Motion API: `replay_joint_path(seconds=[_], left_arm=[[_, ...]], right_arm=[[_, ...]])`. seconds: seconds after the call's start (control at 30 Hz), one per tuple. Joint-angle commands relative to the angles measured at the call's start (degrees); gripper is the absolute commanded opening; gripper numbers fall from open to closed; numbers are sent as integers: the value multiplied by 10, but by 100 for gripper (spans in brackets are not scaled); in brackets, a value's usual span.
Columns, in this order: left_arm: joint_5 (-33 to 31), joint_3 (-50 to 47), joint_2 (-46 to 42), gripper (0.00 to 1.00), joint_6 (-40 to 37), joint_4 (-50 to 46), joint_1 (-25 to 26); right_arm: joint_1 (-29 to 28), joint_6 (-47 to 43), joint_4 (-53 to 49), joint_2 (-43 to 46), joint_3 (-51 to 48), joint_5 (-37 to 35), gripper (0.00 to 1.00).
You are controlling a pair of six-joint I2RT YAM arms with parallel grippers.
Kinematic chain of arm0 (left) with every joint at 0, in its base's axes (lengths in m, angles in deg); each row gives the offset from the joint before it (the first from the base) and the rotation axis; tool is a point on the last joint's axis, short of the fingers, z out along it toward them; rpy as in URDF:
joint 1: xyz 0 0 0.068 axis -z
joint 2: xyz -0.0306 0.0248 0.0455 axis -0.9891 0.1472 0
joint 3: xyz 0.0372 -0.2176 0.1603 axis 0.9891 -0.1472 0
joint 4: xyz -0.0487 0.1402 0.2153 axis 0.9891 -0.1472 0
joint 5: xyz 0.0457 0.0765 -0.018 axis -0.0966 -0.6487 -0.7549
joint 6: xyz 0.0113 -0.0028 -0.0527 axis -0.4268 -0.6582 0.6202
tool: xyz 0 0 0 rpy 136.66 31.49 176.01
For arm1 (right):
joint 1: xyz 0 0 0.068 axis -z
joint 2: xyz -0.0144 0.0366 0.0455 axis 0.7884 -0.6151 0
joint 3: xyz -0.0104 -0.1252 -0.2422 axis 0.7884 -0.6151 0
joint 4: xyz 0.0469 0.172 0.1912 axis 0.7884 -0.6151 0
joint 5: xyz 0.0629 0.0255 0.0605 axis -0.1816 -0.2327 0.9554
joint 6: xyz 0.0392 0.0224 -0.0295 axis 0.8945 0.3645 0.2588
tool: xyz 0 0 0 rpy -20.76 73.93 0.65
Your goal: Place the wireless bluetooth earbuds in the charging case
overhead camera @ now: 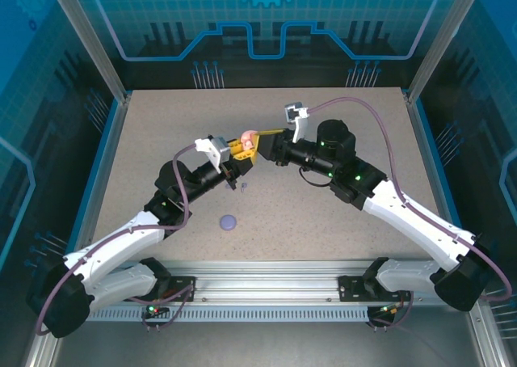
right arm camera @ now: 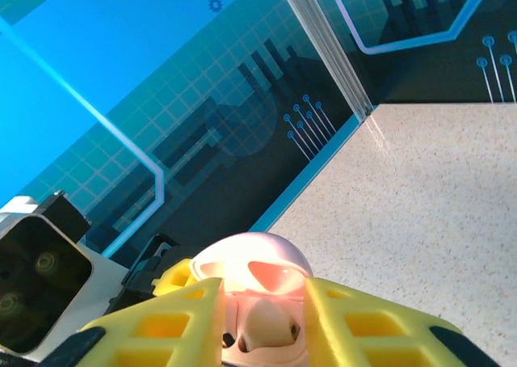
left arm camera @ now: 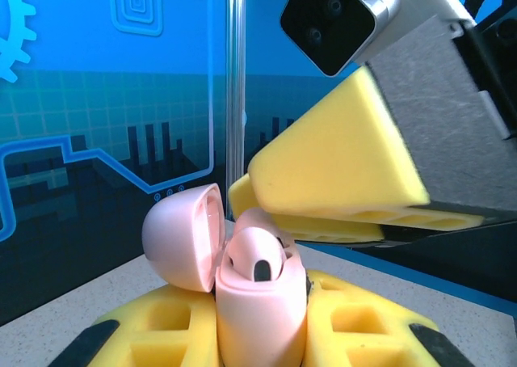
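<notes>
at bottom centre the left gripper (left arm camera: 260, 343) pinches the open pale pink pebble-shaped charging case (left arm camera: 258, 310) upright, seemingly so the right gripper (right arm camera: 262, 290), whose jaws are partly open, can seat the pale pink stemmed earbud (left arm camera: 257, 258).

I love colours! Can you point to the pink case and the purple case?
pink case (left arm camera: 260, 314), left wrist view, on its front wall.
purple case (overhead camera: 229, 221), top external view, on its middle.
</notes>
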Motion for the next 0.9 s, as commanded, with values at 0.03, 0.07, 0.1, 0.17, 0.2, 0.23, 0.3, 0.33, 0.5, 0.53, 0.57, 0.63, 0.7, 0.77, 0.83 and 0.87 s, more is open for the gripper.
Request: replay_joint_path(seconds=[0.03, 0.07, 0.1, 0.17, 0.2, 0.23, 0.3, 0.33, 0.5, 0.53, 0.57, 0.63, 0.7, 0.77, 0.83, 0.87], left_arm=[[5, 27, -5, 0, -4, 36, -1], [4, 27, -5, 0, -3, 37, -2], [4, 27, -5, 0, -3, 36, -2], [3, 27, -5, 0, -2, 36, -2], [4, 26, -5, 0, -3, 36, -1], [3, 25, -5, 0, -2, 35, -2], [3, 24, -5, 0, -3, 35, -2], [2, 22, -4, 0, -2, 35, -2], [9, 14, -1, 0, -4, 38, -1], [11, 13, 0, 0, -6, 39, -2], [13, 13, 0, 0, -9, 36, -2], [18, 13, 0, 0, -14, 26, -1], [21, 14, -1, 0, -18, 13, -2], [26, 14, -3, 0, -21, 4, -2], [34, 17, -2, 0, -23, -5, -2], [38, 17, -1, 0, -22, -9, -2]], right_arm=[[-4, -7, -19, -1, 3, -10, 59], [-2, -7, -19, 1, 5, -10, 66], [-1, -6, -18, 3, 6, -9, 70], [5, -3, -18, 13, 6, -4, 77], [9, -2, -19, 19, 7, -2, 79], [12, -1, -22, 29, 5, -3, 83], [16, -2, -25, 50, 0, -3, 87], [19, -2, -32, 62, -1, -6, 89], [35, -9, -96, 97, 16, -25, 93], [40, -9, -118, 95, 28, -29, 93], [45, -11, -144, 87, 50, -30, 93], [49, -20, -205, 63, 99, -42, 91], [50, -33, -270, 30, 158, -55, 85], [51, -47, -332, -8, 220, -62, 73], [52, -54, -391, -51, 285, -68, 52], [53, -57, -410, -68, 309, -66, 44]])
